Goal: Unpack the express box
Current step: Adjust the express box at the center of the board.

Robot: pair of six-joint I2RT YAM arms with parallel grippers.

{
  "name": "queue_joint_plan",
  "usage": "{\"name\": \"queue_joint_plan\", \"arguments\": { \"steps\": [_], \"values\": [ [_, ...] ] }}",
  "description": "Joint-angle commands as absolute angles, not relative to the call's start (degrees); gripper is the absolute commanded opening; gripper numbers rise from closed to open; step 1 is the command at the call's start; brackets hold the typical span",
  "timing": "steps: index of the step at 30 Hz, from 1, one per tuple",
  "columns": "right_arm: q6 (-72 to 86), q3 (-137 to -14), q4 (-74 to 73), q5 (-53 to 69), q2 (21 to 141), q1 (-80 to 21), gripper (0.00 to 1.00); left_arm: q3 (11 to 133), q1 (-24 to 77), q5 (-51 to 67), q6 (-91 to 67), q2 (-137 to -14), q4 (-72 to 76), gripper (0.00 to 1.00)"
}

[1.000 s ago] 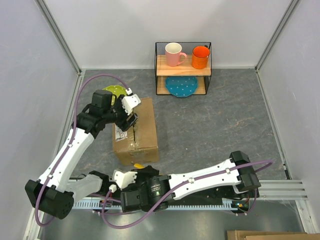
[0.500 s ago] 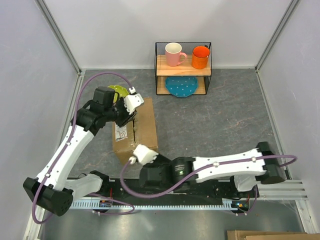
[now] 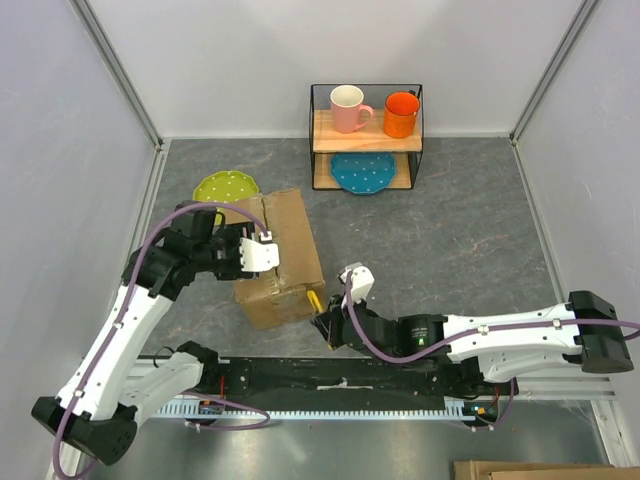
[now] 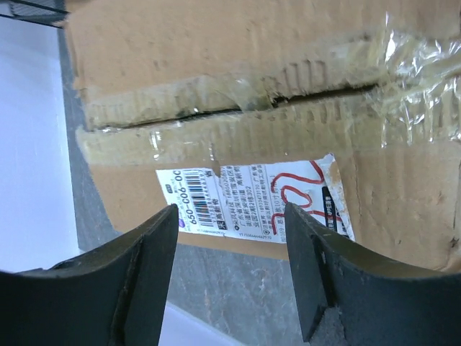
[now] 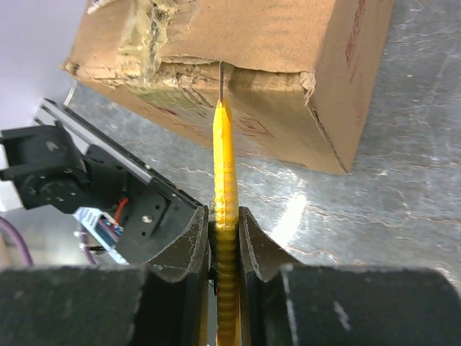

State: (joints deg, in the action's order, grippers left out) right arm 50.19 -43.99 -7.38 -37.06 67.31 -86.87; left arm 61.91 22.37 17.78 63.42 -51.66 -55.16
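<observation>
Left arm point(image 3: 130, 310): rises from its base at 7 o'clock, and the forearm runs toward 1 o'clock. The wrist turns toward 3 o'clock, so the left jaws hang over the 9 o'clock half of the express box point(image 3: 285, 255). The left jaws stand well apart with nothing between them. In the wrist view the white label point(image 4: 256, 204) with its red scrawl shows through the gap.

Right arm point(image 3: 500, 335): lies low, reaching from the 3 o'clock side of the surface point(image 3: 450, 230) toward 9 o'clock. The wrist sits just off the box's 5 o'clock corner. The right jaws are clamped on a yellow cutter point(image 5: 224, 166). Its thin blade points at the box's near end face and the tip meets the line under the top edge. Cannot tell whether it has gone in.

Express box: left of centre on the surface, long axis roughly 12 to 6, slightly skewed. The taped top seam point(image 4: 274, 101) is torn and gapes as a dark slit.

Room:
- Green plate point(image 3: 225, 187) sits near the box's 11 o'clock corner.
- Left wall is close at 9 o'clock.
- Black base rail point(image 3: 340, 375) is near at 6 o'clock.
- Grey surface runs from the box's 3 o'clock side to the right wall.
- Shelf rack point(image 3: 322, 130) stands well apart at 1 o'clock.
</observation>
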Motion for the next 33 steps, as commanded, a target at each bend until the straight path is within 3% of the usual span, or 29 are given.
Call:
{"name": "queue_joint_plan", "arguments": {
  "steps": [1,7,11,19,26,33],
  "values": [
    [53.7,-42.5,2.6,-37.1,66.4,-85.9,0.00,62.9,21.1,15.3,75.1,-51.1,-60.2,0.67],
    [51.2,-41.2,0.2,-34.2,58.6,-78.1,0.00,69.2,20.1,23.3,81.1,-51.1,-71.5,0.70],
    [48.1,-42.7,-5.8,-30.9,54.7,-71.9,0.00,73.6,20.2,30.6,85.9,-52.8,-77.5,0.79],
    [48.6,-40.9,-0.4,-19.4,56.2,-72.7,0.00,82.7,20.4,38.6,86.0,-60.8,-73.7,0.95],
    [47.9,-42.9,-4.2,-22.9,54.4,-72.7,0.00,81.6,22.1,37.4,97.6,-68.3,-74.9,0.99],
    [51.3,-41.1,-7.1,-26.0,53.7,-71.2,0.00,93.1,25.3,31.7,100.8,-82.6,-88.2,0.99]
  ]
}}
